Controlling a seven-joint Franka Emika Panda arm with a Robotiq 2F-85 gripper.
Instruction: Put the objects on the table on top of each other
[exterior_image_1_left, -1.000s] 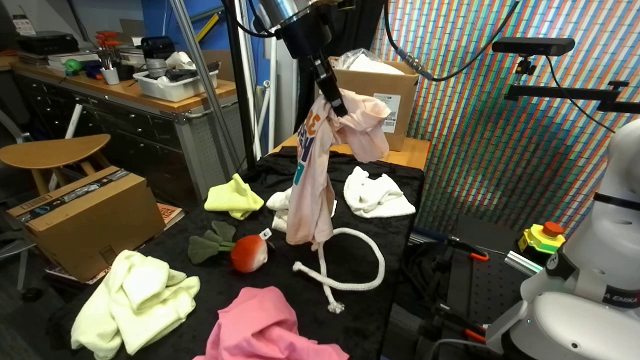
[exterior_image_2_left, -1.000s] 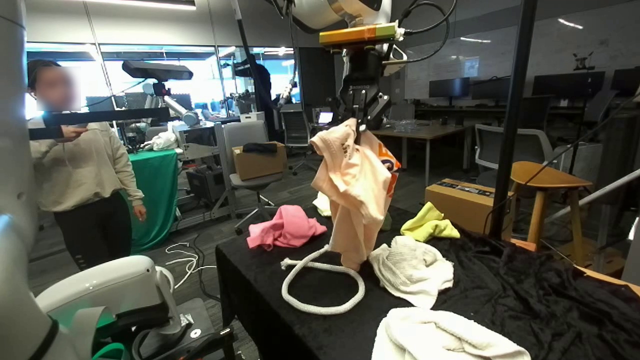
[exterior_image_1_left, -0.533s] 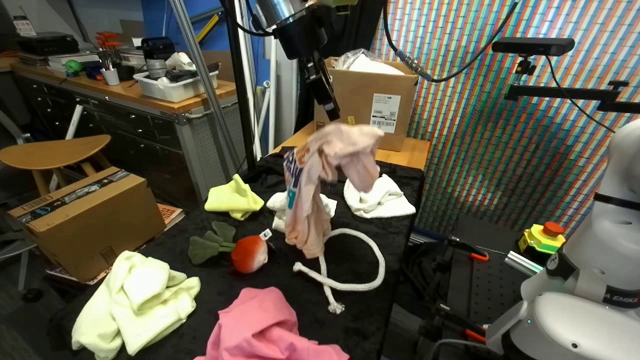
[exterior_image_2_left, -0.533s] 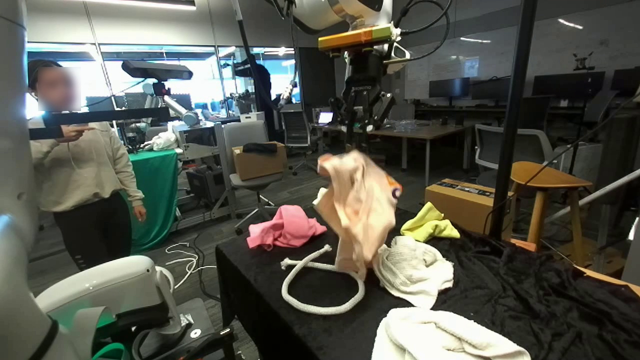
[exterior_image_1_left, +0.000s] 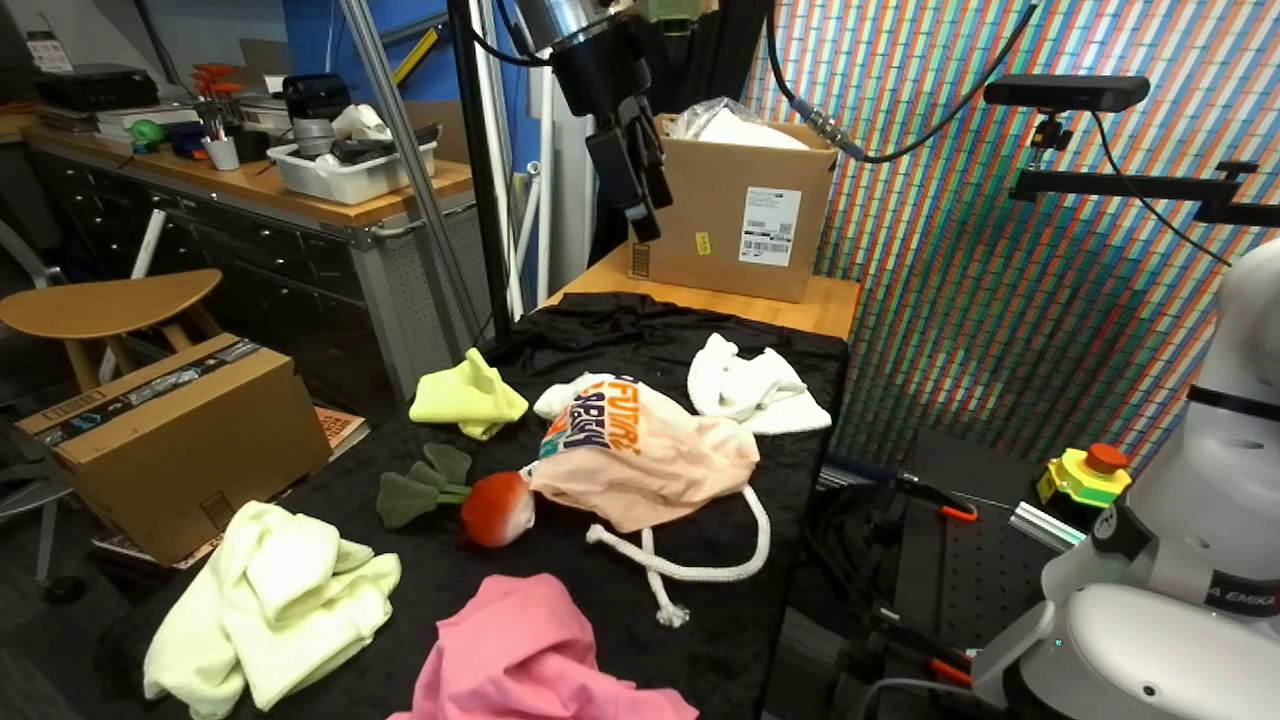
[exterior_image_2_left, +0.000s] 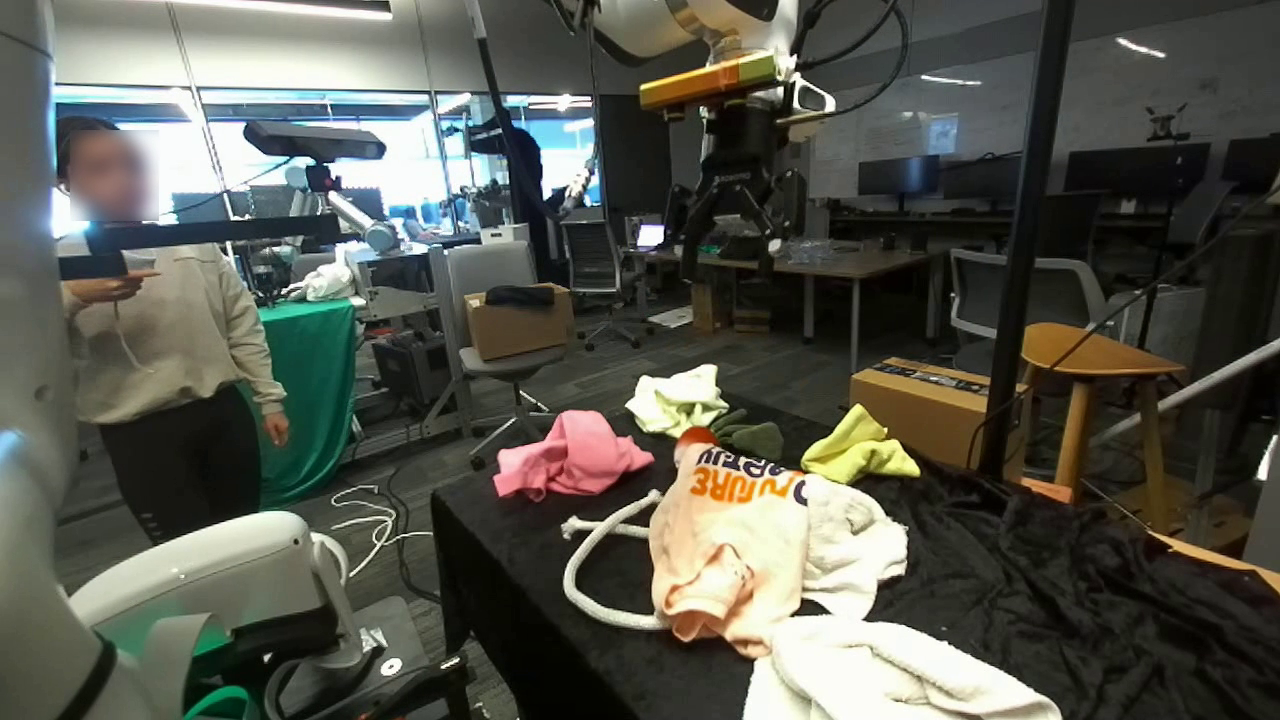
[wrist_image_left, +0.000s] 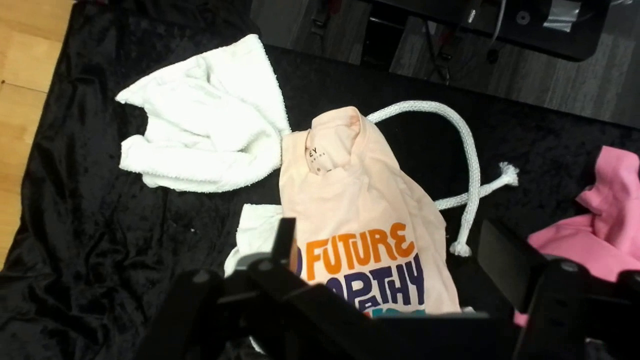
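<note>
- The tool (exterior_image_2_left: 729, 262) has been released: its jaws are spread wide, nothing is held between them, and it is poised high above the tabletop (exterior_image_2_left: 1080, 580).
- The shirt (exterior_image_1_left: 650, 460) has just been let go — half a second ago it was caught in mid-fall — and is now laid out on the tabletop, lettering upward.
- By the shirt, part of the white cloth (exterior_image_2_left: 855, 545) and part of the rope (exterior_image_2_left: 590, 580) are now covered; a first layering can thus be counted as made, though the pile is judged to be barely begun.
- The white towel (exterior_image_1_left: 755, 385) is met by the shirt's edge in the wrist view, but whether it is overlapped or merely touched cannot be told.
- The toy (exterior_image_1_left: 495, 508) is found just beside the shirt; whether contact is made is left unclear.
- Farther out, the yellow cloth (exterior_image_1_left: 468, 400), the pale green cloth (exterior_image_1_left: 275, 600) and the pink cloth (exterior_image_1_left: 535, 655) are set apart from the pile and would, it is judged, need to be added.
- How much of the white cloth and the rope is lain upon is hidden; in the wrist view the shirt's lower part is blocked by the tool.
- The pink cloth and the white towel are each cut off by the lower edge of an exterior view.
</note>
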